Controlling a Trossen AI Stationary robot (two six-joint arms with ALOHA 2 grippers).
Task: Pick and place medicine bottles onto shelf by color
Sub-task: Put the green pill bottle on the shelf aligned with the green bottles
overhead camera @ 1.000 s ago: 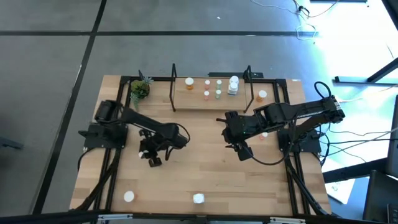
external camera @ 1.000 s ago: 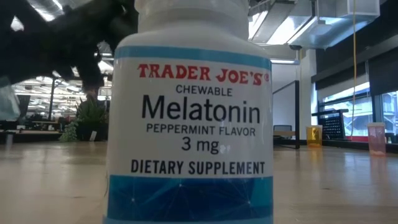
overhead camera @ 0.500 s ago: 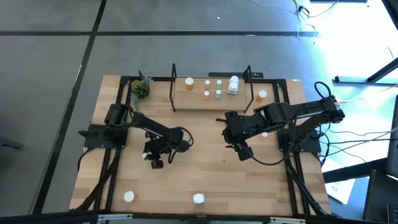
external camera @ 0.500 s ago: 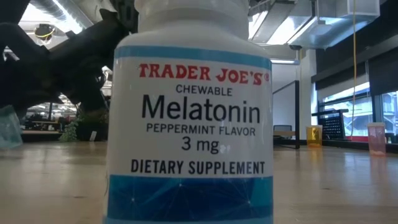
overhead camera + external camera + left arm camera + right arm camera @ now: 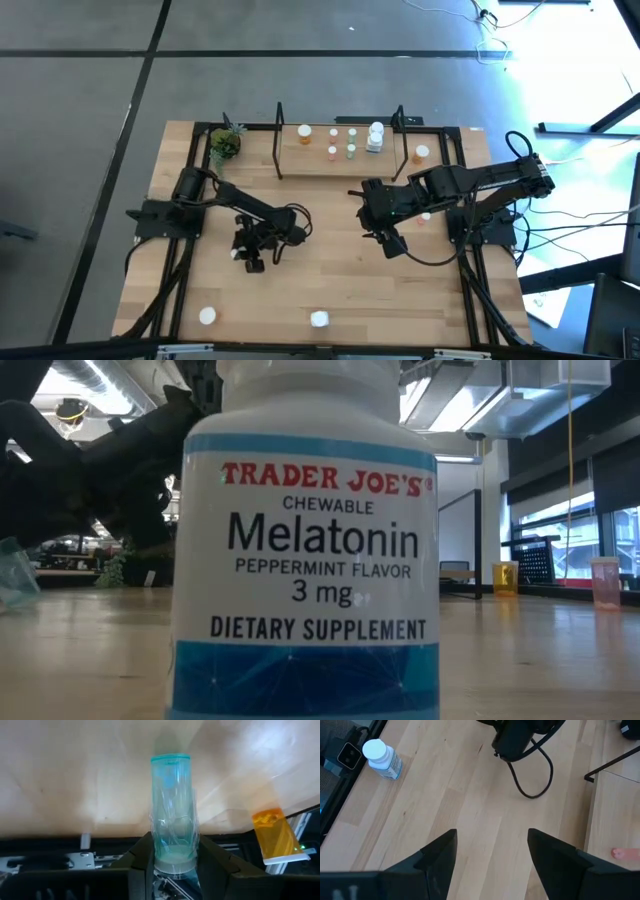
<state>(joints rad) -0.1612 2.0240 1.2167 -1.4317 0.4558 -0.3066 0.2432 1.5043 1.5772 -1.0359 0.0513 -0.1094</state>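
Note:
My left gripper [image 5: 251, 260] hangs low over the table's left middle, shut on a clear pale green medicine bottle [image 5: 171, 810] that points away from the fingers toward the wood. In the low view this bottle [image 5: 14, 568] shows tilted at the left edge. The shelf [image 5: 340, 162] stands at the far edge and carries several small bottles, among them an orange one [image 5: 333, 152] and a green one [image 5: 351, 151]. My right gripper [image 5: 392, 245] hovers open over the right middle, holding nothing. A white melatonin bottle [image 5: 319, 319] stands on its base at the near edge. My left gripper pinches the clear green bottle between its two fingers [image 5: 142, 857] at the cap end [image 5: 173, 856], the white cap lying back between them. The bottle runs along the fingers, slanting down, its base [image 5: 170, 758] close above the table. Whether the base touches the wood cannot be told.
A white bottle [image 5: 207, 316] stands near the front left corner and an orange one [image 5: 421, 152] right of the shelf. An orange bottle [image 5: 274, 835] shows beside my left gripper. A small potted plant [image 5: 224, 144] stands left of the shelf. The melatonin bottle [image 5: 305, 560] fills the low view.
My left gripper has sunk toward the table and come slightly toward the near edge, carrying the clear green bottle with it and rolling a little.

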